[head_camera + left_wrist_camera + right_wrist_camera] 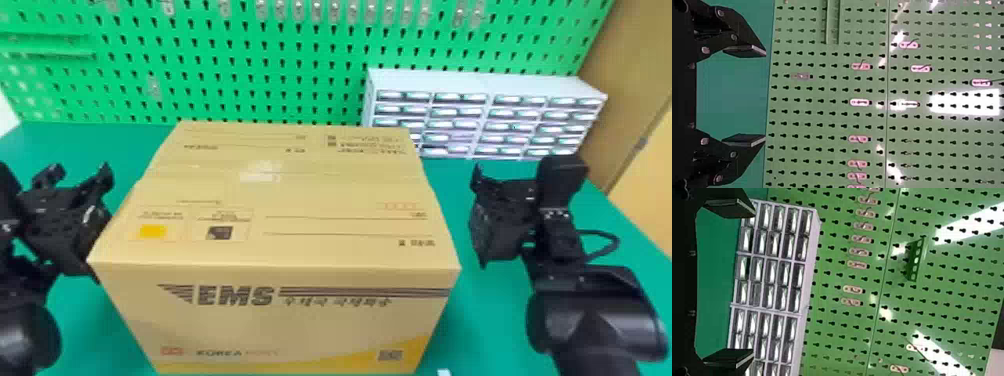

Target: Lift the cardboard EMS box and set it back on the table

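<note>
Specifically, the cardboard EMS box (275, 200) stood upright at the middle of the green desk (125, 145), between the two arms. Its top was closed, with a seam running left to right across the far half. A yellow square and a dark square marked the left portion of the top, and a yellow band rose toward the right along the bottom of the near side.

The left claw (77, 185) was positioned just beside the left side of the box. Its two fingers were spread apart, and in the left wrist view the gap between the pads (746, 51) held nothing. Contact between this claw and the box could not be determined.

The right claw (505, 185) was positioned to the right of the box, with a strip of desk separating the two. Its fingers were likewise set apart, gripping nothing.

A green pegboard (295, 45) extended upright along the far side of the desk, fitted with a row of small hangers (316, 10). A pale drawer cabinet (490, 115) was located at the far right, in front of the pegboard. In the right wrist view, a small green holder (916, 260) was mounted on the pegboard.
</note>
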